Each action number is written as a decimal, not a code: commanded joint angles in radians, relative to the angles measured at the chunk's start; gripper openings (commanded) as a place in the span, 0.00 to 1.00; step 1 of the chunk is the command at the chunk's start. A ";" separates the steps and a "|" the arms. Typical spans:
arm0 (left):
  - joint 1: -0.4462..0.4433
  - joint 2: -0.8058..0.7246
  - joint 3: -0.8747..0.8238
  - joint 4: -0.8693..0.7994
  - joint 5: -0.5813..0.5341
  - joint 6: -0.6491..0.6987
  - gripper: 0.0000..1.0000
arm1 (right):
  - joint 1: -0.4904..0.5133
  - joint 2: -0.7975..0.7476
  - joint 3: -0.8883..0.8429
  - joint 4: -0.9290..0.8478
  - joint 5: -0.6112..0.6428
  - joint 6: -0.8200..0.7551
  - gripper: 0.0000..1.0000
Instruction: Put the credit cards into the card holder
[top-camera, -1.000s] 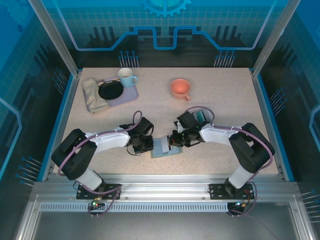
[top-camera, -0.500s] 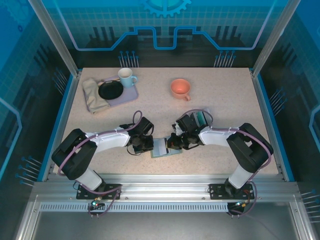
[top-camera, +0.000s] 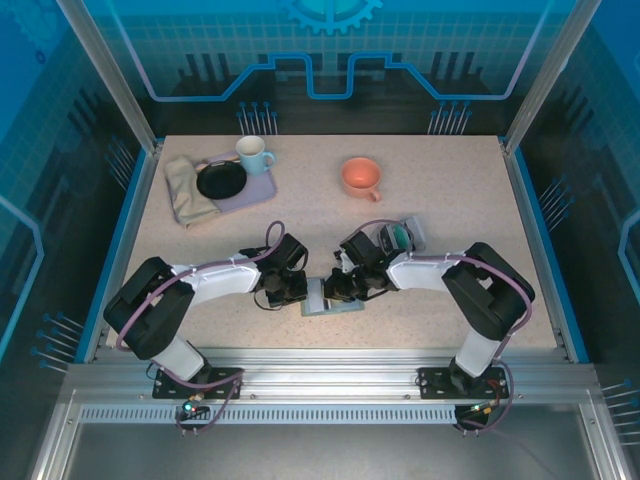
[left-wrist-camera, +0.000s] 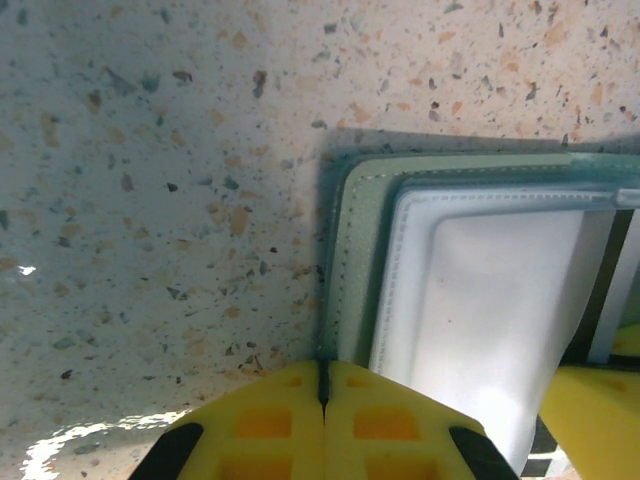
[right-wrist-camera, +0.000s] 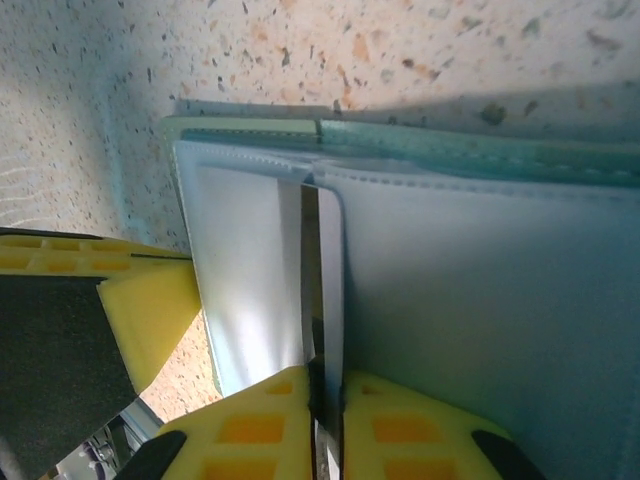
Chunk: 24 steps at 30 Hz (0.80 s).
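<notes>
Card holder (top-camera: 326, 299): a flat grey-green folding wallet lying open on the counter (top-camera: 450, 190), close to the near edge and about midway along it. In the left wrist view its stitched grey-green cover (left-wrist-camera: 352, 270) frames a white inner pocket (left-wrist-camera: 480, 300). In the right wrist view two white pockets (right-wrist-camera: 250, 280) meet at a narrow dark slot.

Left gripper (left-wrist-camera: 322, 425): yellow pads pressed fully together, at the holder's left edge. Right gripper (right-wrist-camera: 325, 430): pads narrow, almost together, over the slot. A pale sliver (right-wrist-camera: 322, 440) stands edge-on between them; whether it is clamped cannot be told.

Seen from above, both grippers cover much of the holder. A dark band (left-wrist-camera: 603, 290) at the pocket's right side is cut off and cannot be identified. A clear box (top-camera: 405, 232) beside the right arm holds something teal-green, too small to resolve.

The counter is speckled beige stone. An orange cup (top-camera: 361, 177) stands toward the far edge. A lavender tray (top-camera: 256, 189) with a black plate (top-camera: 221, 181), a pale teal mug (top-camera: 254, 154) and a beige cloth (top-camera: 186, 190) are near the far left corner. Blue patterned panels and aluminium posts enclose the cell.
</notes>
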 joint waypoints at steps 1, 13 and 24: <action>-0.014 0.034 0.009 0.018 0.003 -0.004 0.05 | 0.023 0.005 0.024 -0.106 0.046 -0.020 0.17; -0.014 0.030 0.000 0.018 0.002 0.001 0.06 | -0.007 0.009 0.047 -0.160 0.003 -0.095 0.14; -0.013 0.039 0.005 0.018 0.003 0.002 0.05 | 0.019 0.044 0.137 -0.169 -0.041 -0.125 0.12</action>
